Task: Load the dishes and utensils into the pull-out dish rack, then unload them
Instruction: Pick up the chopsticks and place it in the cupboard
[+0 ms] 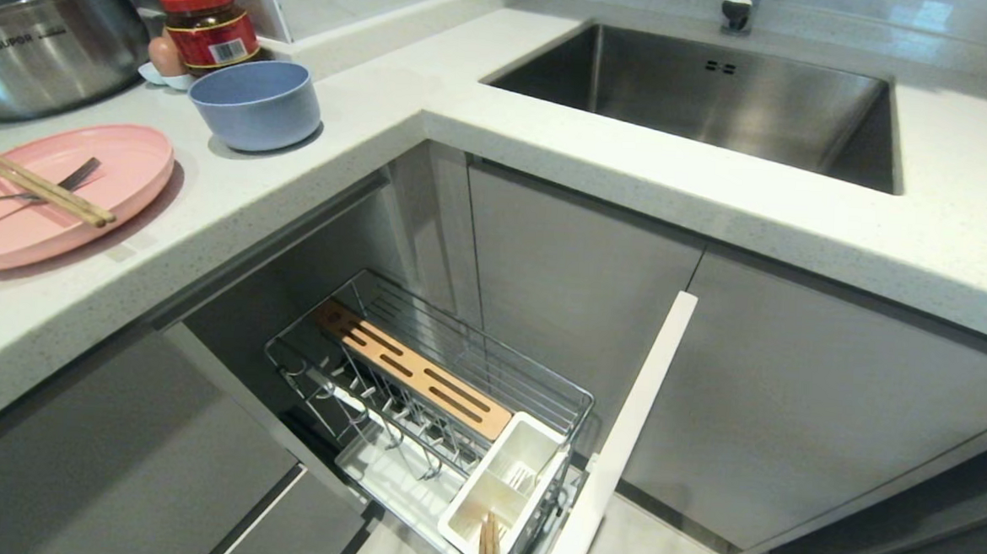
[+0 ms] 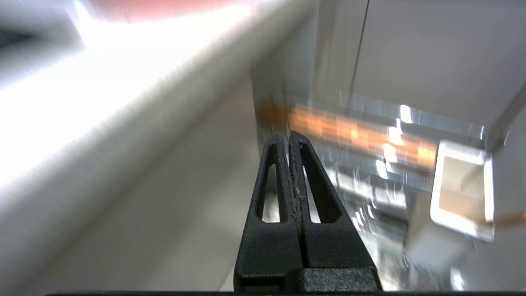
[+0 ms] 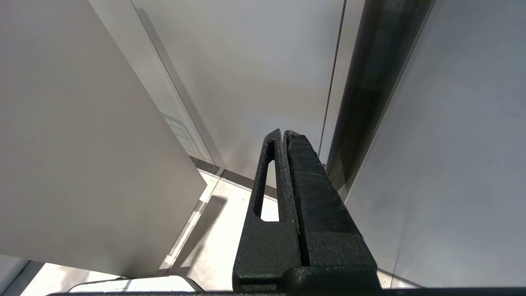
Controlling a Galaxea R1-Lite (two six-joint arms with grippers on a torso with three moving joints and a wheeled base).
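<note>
1. Dishes: the flat round matte pink plate [image 1: 58, 195], carrying the light wooden chopsticks [image 1: 40, 187] crosswise, sits at the countertop's [image 1: 313, 175] left edge, above the chrome wire pull-out rack [image 1: 444, 409].
2. Left gripper [image 2: 289, 137], fingers pressed together and holding nothing, is probably nearer, below the counter edge.
3. Right gripper [image 3: 283, 133] is likewise closed by the cabinet fronts.

head: high, down on rack [image 1: 432, 409] | wrists: low, facing cabinets

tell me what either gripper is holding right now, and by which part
Nothing is held: the left gripper and right gripper are both shut on empty air.
</note>
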